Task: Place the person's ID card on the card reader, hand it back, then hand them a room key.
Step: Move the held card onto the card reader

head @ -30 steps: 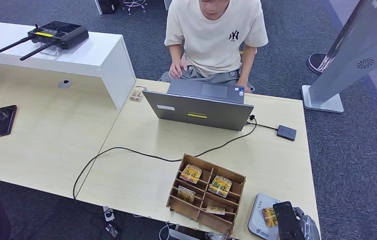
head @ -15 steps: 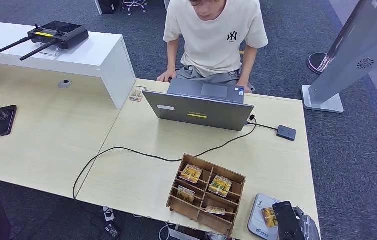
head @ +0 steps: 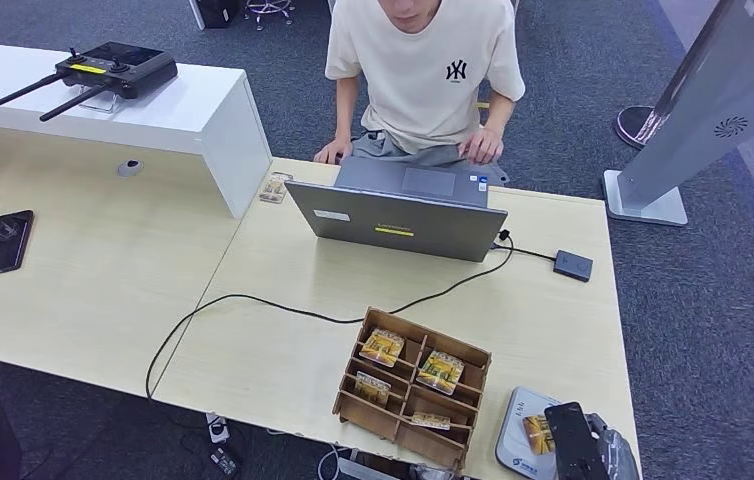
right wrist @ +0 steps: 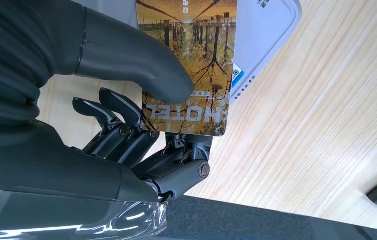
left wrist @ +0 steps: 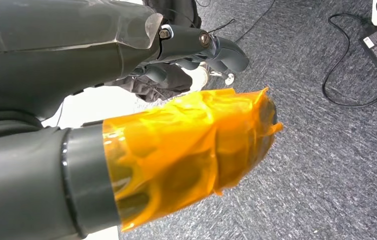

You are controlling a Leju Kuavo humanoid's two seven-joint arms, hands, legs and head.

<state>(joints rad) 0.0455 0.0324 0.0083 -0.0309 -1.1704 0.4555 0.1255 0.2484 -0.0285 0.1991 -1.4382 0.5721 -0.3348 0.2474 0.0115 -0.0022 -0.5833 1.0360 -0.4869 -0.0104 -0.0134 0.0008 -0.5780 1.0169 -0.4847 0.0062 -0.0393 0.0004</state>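
Right hand (right wrist: 141, 115) grips one card (right wrist: 189, 65) printed HOTEL, thumb pressed on its face, darker fingers curled under it. Card sits over the grey-white card reader (right wrist: 269, 30), long axis running away from the wrist, far end above the reader; contact between card and reader cannot be told. In the head view the reader (head: 513, 440) lies at the near right corner of the table (head: 283, 350), with the right hand (head: 578, 445) beside it.

Left hand (left wrist: 196, 47) hangs over grey carpet, holding nothing, fingers loosely curled; thumb wrapped in orange film.

Judgement: card is at the reading step. Hand-back goes forward and leftward across the table to the person (head: 423, 70) seated behind the laptop (head: 398, 215), well apart from the reader. Right hand is nearer and already has the card.

Counts: one person, one laptop, one reader, one card in hand, one wooden tray (head: 353, 395) with four cards visible in its compartments.
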